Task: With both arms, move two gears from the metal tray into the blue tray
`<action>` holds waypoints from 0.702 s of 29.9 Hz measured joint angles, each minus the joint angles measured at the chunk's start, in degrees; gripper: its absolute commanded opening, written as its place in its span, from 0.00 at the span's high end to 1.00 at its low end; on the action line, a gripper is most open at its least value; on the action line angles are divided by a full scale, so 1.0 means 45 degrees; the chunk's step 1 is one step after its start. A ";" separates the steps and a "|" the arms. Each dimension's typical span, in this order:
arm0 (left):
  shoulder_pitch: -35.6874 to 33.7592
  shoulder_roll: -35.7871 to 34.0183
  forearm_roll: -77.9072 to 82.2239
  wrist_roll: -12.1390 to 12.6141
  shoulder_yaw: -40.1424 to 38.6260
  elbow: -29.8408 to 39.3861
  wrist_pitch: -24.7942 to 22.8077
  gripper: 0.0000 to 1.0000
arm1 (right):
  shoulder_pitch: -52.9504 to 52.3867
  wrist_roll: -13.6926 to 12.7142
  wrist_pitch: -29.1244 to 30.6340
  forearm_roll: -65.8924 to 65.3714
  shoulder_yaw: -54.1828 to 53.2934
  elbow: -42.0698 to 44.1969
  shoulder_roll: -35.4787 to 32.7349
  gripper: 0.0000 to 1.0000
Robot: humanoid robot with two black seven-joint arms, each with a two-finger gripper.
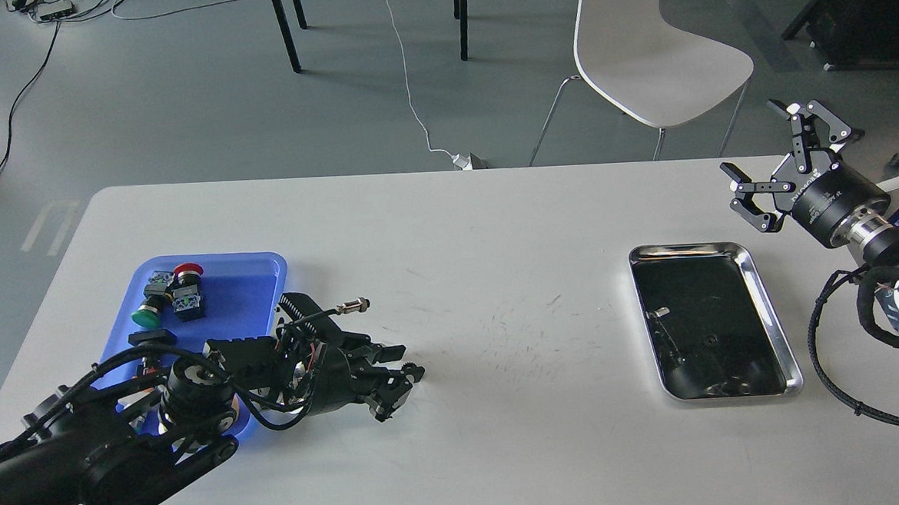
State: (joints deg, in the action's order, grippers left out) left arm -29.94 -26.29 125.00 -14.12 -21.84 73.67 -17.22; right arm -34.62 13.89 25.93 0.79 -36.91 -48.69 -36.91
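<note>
My left gripper point(403, 373) lies low over the white table, just right of the blue tray point(240, 294). Its fingers are closed on a tiny black gear point(408, 369), which shows only partly between the tips. The metal tray point(768, 309) sits at the right. A small dark spot on its mirror-like bottom looks like the second gear point(709, 339). My right gripper point(751, 138) is open and empty, raised above the table's far right edge, behind and to the right of the metal tray.
Several colour-capped push buttons point(167, 294) lie in the blue tray's left half; my left arm covers its near part. A small metal piece point(659, 313) lies in the metal tray. A white chair point(647, 50) stands beyond the table.
</note>
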 measured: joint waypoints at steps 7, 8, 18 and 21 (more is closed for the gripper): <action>0.0071 -0.0005 -0.0003 0.0009 0.0007 0.0107 0.0089 0.61 | -0.0053 0.0000 0.0000 0.0000 -0.0004 -0.0015 0.0000 0.06; 0.0081 -0.0010 -0.0004 0.0009 0.0007 0.0113 0.0100 0.65 | -0.0057 0.0000 0.0000 0.0000 -0.0008 -0.0021 0.0000 0.06; 0.0120 -0.0037 -0.0003 0.0027 0.0008 0.0132 0.0108 0.90 | -0.0079 0.0000 0.0000 0.0000 -0.0004 -0.0042 0.0000 0.06; 0.0135 -0.0037 -0.0004 0.0046 0.0008 0.0132 0.0108 0.92 | -0.0081 0.0000 -0.0001 0.0001 -0.0004 -0.0043 0.0000 0.06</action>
State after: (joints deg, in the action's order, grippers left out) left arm -29.33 -26.46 124.99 -13.91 -21.81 74.26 -16.74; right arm -34.98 13.89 25.93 0.79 -36.93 -48.88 -36.91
